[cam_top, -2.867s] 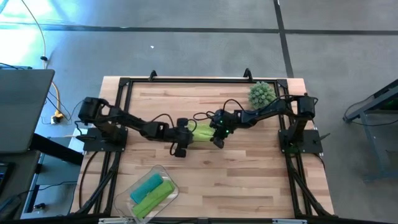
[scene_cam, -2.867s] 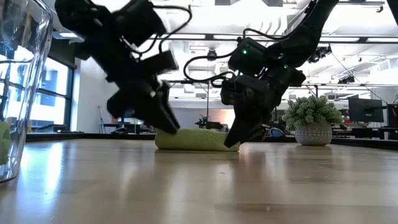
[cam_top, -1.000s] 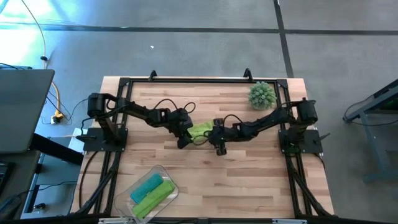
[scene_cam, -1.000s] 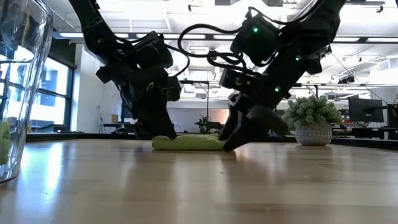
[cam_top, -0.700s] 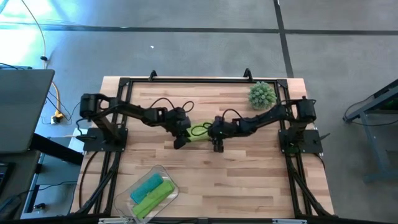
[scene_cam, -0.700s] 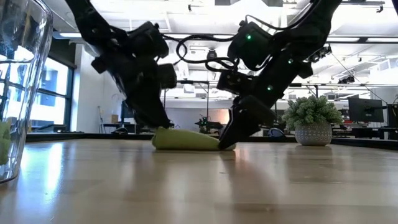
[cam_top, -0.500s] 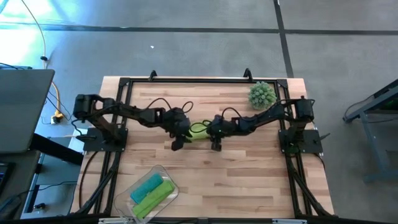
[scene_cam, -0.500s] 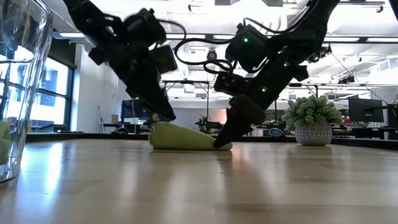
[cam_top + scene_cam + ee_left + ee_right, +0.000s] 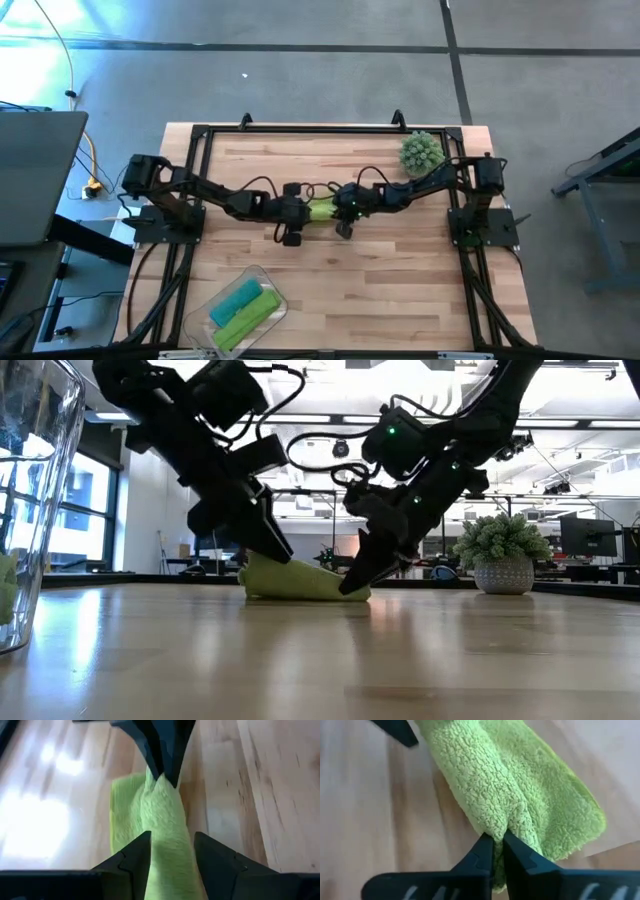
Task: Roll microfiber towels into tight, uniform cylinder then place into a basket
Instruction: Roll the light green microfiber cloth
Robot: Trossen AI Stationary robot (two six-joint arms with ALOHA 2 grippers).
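The right hand (image 9: 498,851) pinches one end of the rolled lime towel (image 9: 322,208) at mid-tabletop (image 9: 420,280); the left hand (image 9: 172,851) straddles its other end, fingers apart around it. Near the front-left corner, the clear basket (image 9: 262,275) holds a teal and a lime roll.

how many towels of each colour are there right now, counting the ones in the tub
lime green towels: 2, one held between both grippers, one in the basket
teal blue towels: 1, in the basket
total: 3
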